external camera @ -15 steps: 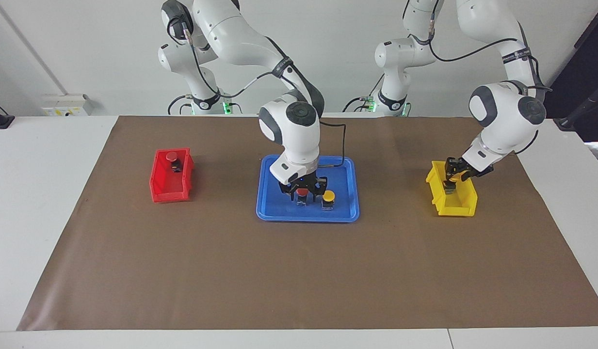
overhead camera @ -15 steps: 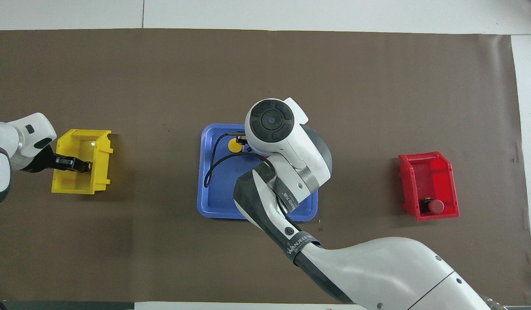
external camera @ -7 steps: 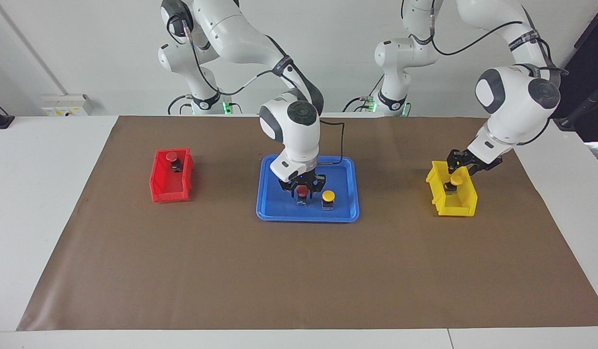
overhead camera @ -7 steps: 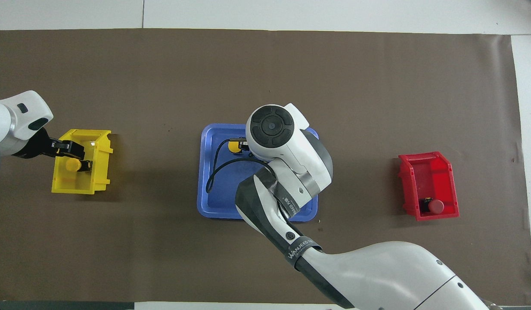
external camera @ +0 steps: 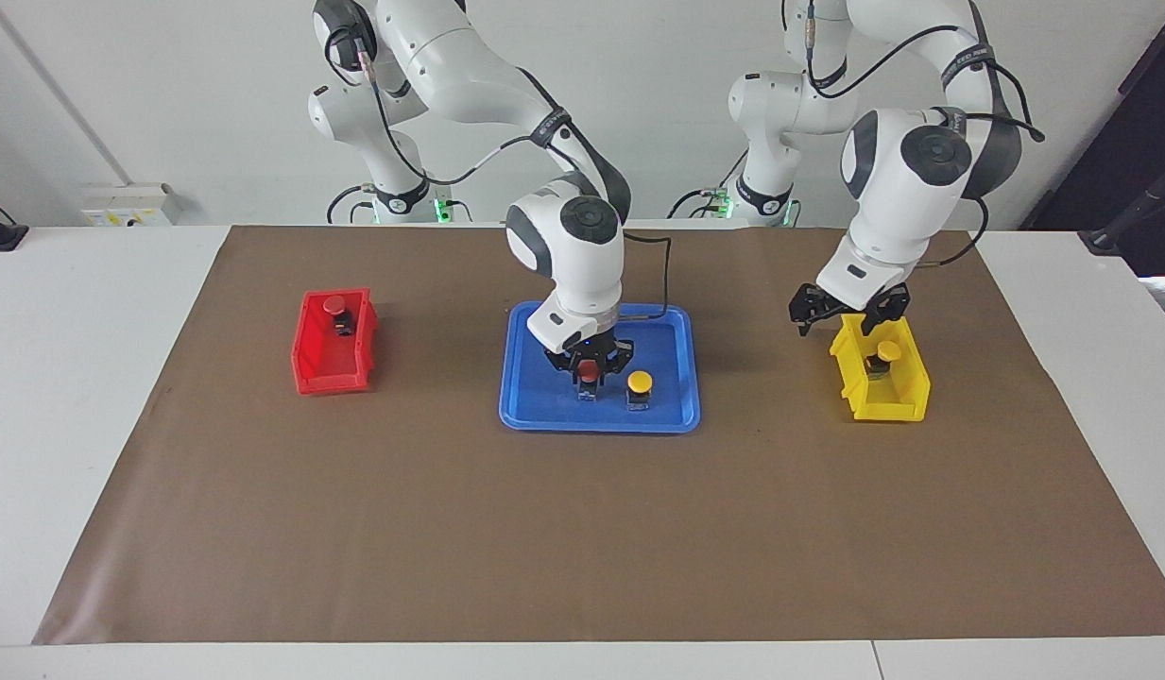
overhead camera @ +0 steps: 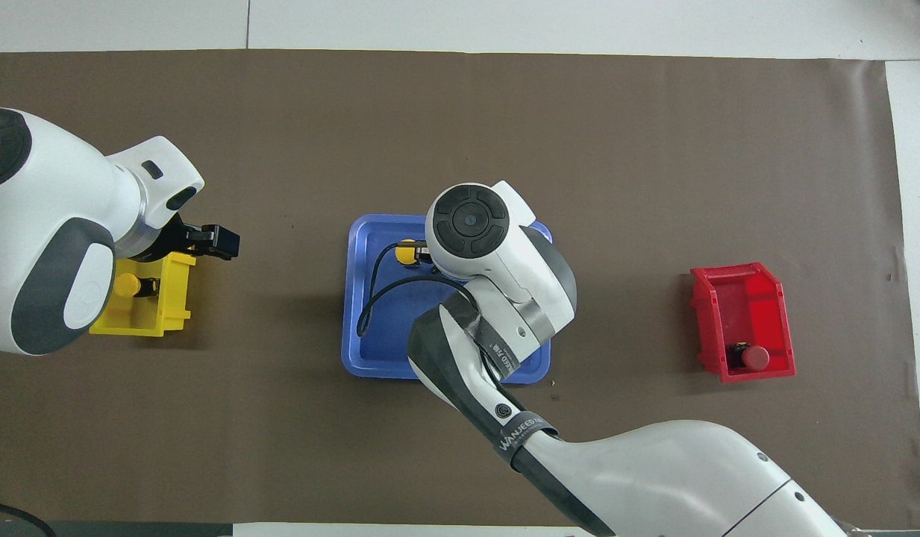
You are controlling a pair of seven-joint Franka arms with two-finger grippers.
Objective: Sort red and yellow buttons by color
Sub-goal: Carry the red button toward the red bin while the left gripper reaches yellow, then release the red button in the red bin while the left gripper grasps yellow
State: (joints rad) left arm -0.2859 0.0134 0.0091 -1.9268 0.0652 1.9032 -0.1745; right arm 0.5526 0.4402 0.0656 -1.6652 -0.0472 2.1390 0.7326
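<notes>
Sitting in the red bin (external camera: 333,345), one red button (external camera: 334,304) shows; on the blue tray (external camera: 544,416) the right gripper (external camera: 590,371), clamped on a red button (external camera: 591,370), has a yellow button (external camera: 641,382) at its three o'clock. Overhead, the arm hides that grip. Spread open, the left gripper (external camera: 848,319) hangs over the yellow bin (external camera: 884,401) holding another yellow button (external camera: 887,351).

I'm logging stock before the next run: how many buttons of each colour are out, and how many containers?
Red buttons: 2, in the red bin and in the right claw.
Yellow buttons: 2, in the yellow bin and on the blue tray.
Bins: 2.
Tray: 1.
Total: 7.
</notes>
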